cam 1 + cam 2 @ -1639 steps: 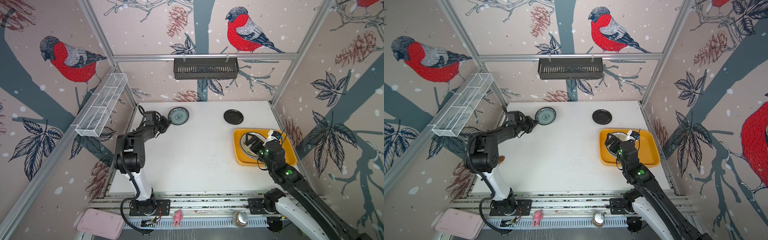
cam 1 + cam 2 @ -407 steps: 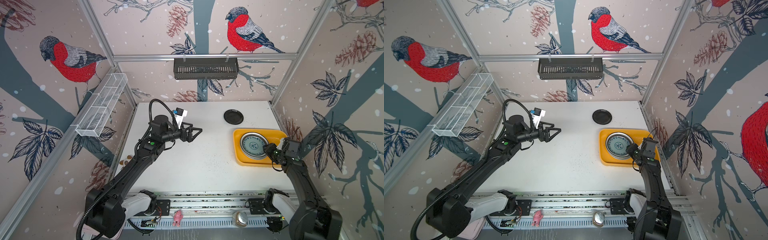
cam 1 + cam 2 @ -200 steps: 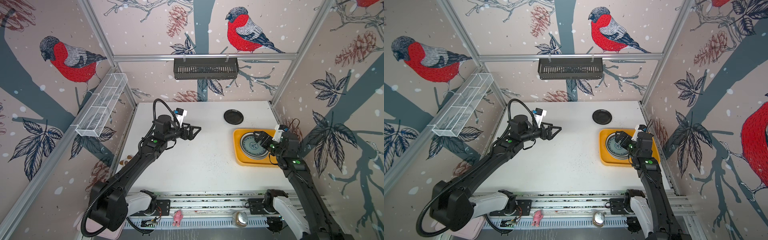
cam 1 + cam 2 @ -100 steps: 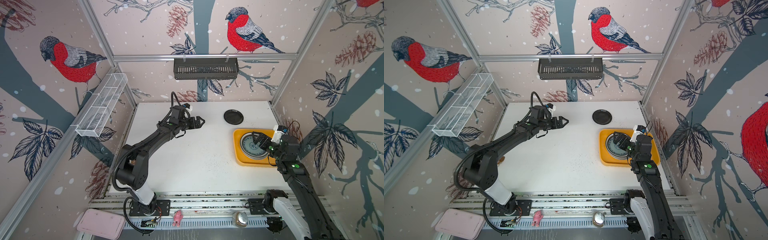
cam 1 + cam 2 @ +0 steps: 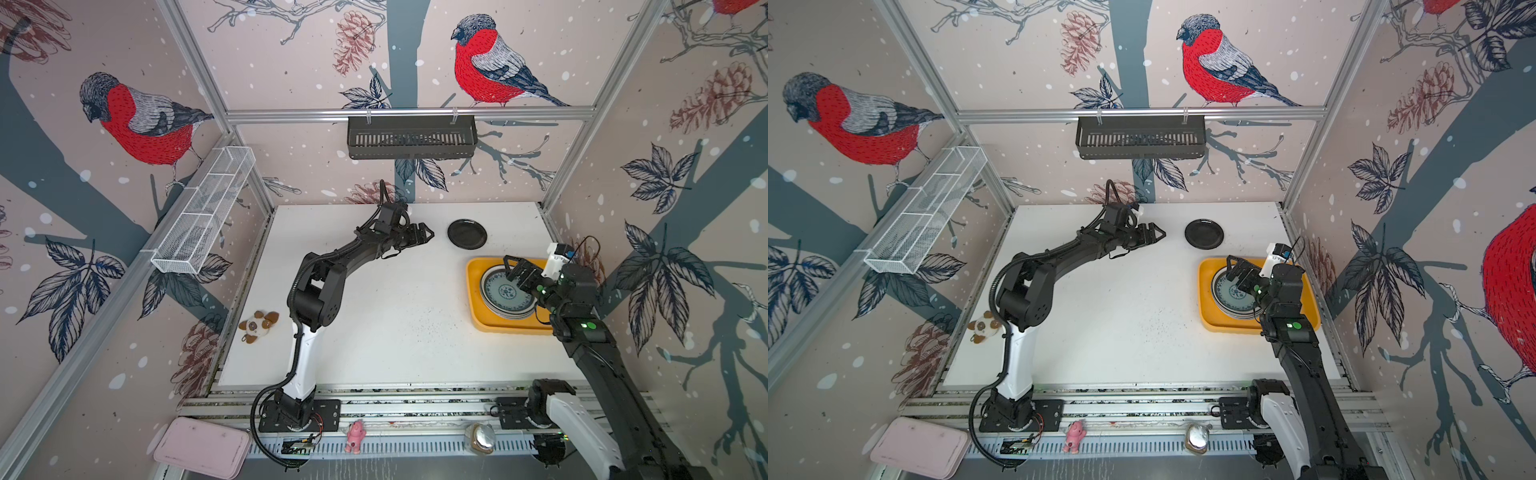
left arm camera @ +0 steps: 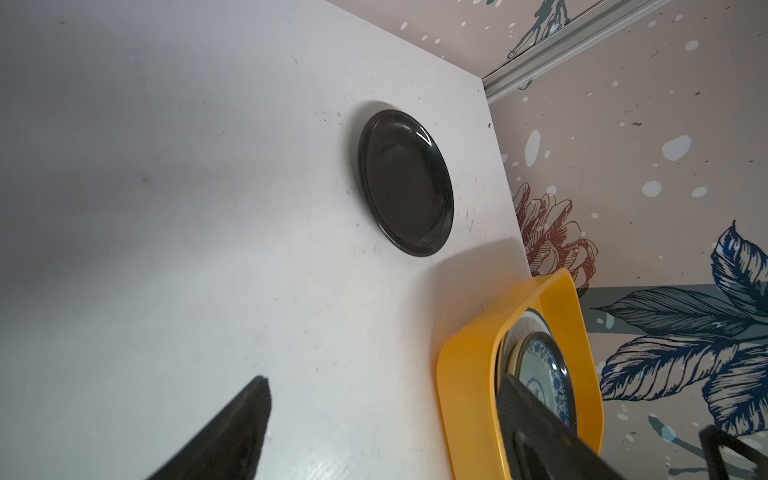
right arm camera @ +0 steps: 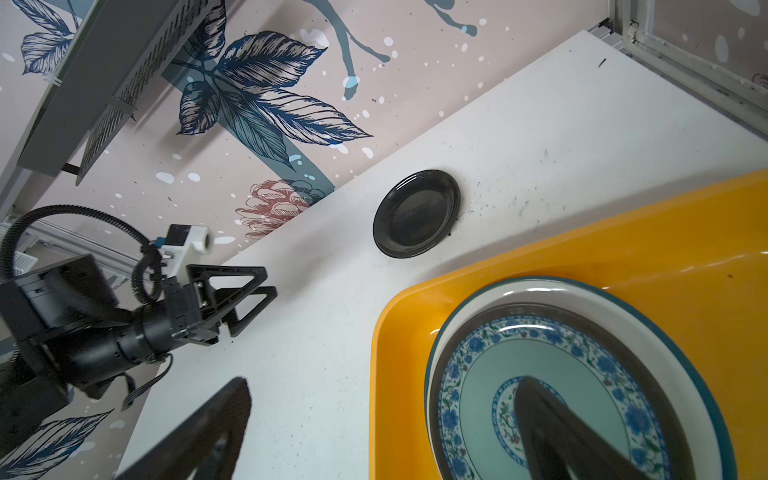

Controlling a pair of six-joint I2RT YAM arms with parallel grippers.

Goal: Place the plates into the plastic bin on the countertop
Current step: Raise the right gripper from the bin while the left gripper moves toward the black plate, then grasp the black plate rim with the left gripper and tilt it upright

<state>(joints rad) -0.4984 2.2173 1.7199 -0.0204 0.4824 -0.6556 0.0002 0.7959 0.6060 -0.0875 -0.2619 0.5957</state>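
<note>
— Well, from above?
— Glossy black round plate lies on the white counter just beyond the yellow-orange plastic bin.
— Left wrist?
— Left jaws spread, facing that plate.
— Right wrist?
— Right jaws spread above the bin's flowered teal plate.

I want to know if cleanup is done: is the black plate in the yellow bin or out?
Out. The black plate lies flat on the table, apart from the bin.
</note>
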